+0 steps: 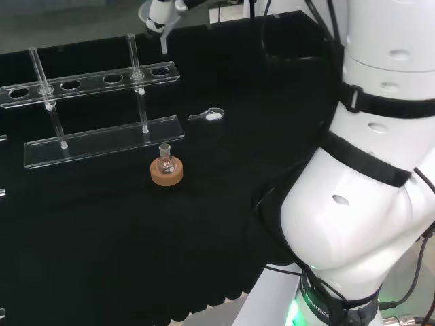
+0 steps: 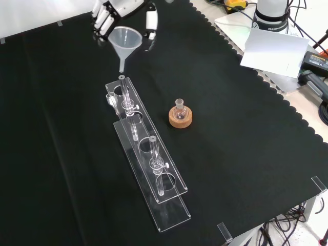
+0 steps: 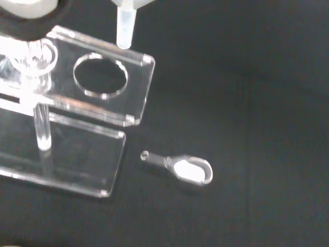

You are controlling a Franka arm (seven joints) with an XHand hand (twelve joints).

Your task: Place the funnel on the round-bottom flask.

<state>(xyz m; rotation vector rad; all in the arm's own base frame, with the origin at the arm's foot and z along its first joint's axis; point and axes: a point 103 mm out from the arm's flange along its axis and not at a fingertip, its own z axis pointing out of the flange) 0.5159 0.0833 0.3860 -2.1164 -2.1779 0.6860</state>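
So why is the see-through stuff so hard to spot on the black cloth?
In the head view the clear rack shows mostly by bright edges where light catches it. In the front view the funnel in the hand looks pale and milky. In the wrist view the funnel's stem is near and blurred, but the small scoop is sharper.

You see black cloth [image 2: 246, 154] with a scalloped edge covering the bench, white paper [image 2: 271, 51] and cables [image 2: 320, 110] beyond it.
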